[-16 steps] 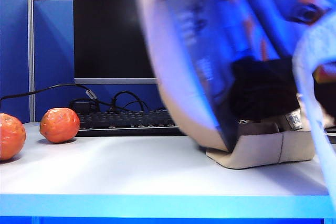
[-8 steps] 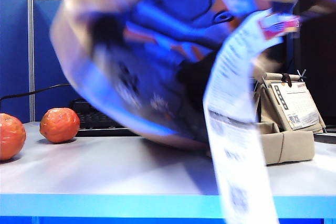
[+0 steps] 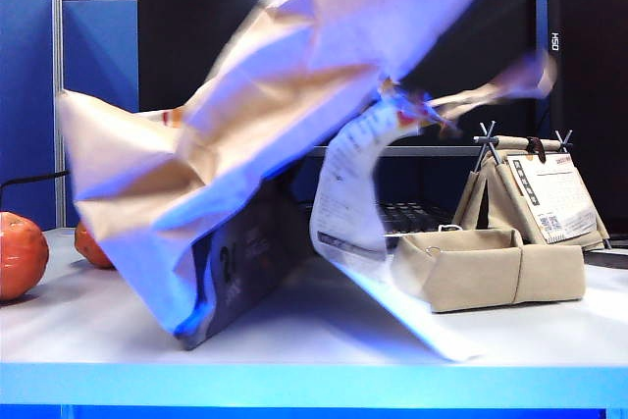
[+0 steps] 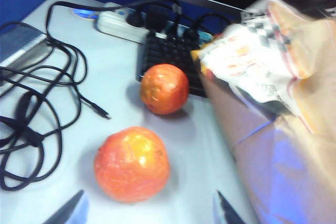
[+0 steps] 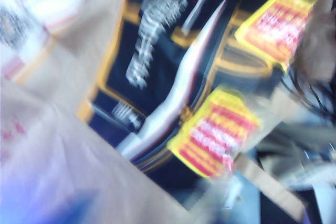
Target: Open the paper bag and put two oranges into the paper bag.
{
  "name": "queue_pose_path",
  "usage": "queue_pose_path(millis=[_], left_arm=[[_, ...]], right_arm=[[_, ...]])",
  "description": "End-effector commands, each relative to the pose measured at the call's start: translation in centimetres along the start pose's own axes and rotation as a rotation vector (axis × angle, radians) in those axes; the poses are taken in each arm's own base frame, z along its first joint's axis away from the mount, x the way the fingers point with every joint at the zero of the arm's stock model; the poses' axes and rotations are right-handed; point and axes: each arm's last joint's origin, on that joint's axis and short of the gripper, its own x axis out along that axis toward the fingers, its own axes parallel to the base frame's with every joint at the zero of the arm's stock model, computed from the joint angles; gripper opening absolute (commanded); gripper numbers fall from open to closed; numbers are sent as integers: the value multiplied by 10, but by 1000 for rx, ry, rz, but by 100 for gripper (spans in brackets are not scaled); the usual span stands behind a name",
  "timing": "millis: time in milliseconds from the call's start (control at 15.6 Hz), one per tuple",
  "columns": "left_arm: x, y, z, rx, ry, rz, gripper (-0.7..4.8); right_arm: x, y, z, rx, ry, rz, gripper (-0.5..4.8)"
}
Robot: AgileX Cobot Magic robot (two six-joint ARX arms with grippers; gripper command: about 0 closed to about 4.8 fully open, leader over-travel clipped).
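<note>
The large brown paper bag (image 3: 294, 95) leans steeply across the middle of the exterior view, one bottom corner on the table and its top high at the right. Its long white receipt (image 3: 348, 193) hangs down to the table. One orange (image 3: 20, 254) lies at the far left; the other orange (image 3: 88, 242) peeks out behind the bag's lower edge. My left gripper (image 4: 148, 216) hovers open just short of the nearer orange (image 4: 132, 163), with the farther orange (image 4: 164, 88) beyond and the bag (image 4: 283, 129) beside them. The right wrist view is a blur of the bag's black-yellow-red print (image 5: 173, 77); my right gripper's fingers do not show.
A low beige folded bag (image 3: 486, 267) and a small beige calendar stand with crossed sticks (image 3: 530, 188) stand at the right. A keyboard (image 4: 168, 51), a power strip (image 4: 123, 22) and loose black cables (image 4: 31, 103) lie behind and beside the oranges. A dark monitor stands at the back.
The paper bag swung from the right across the view to the left and now rests a bottom corner on the table, partly covering the second orange. The oranges stayed put.
</note>
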Motion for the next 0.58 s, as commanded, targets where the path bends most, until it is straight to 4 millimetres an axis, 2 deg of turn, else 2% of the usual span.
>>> queue_pose_path(millis=[64,193,257,450,578], left_arm=[[0,-1,2,-3,-13,-6,309],[0,-1,2,-2,-14,-6,309],[0,-1,2,-1,-12,-9,309],[0,-3,1,4,-5,-35,309],[0,-3,2,17,-11,-20,310]], right_arm=[[-9,7,9,20,-99,26,343],[-14,15,13,27,-148,14,342],[-14,15,9,10,-118,-62,342],[-20,3,-10,43,26,-220,342],[-33,-6,-15,72,-1,-372,342]])
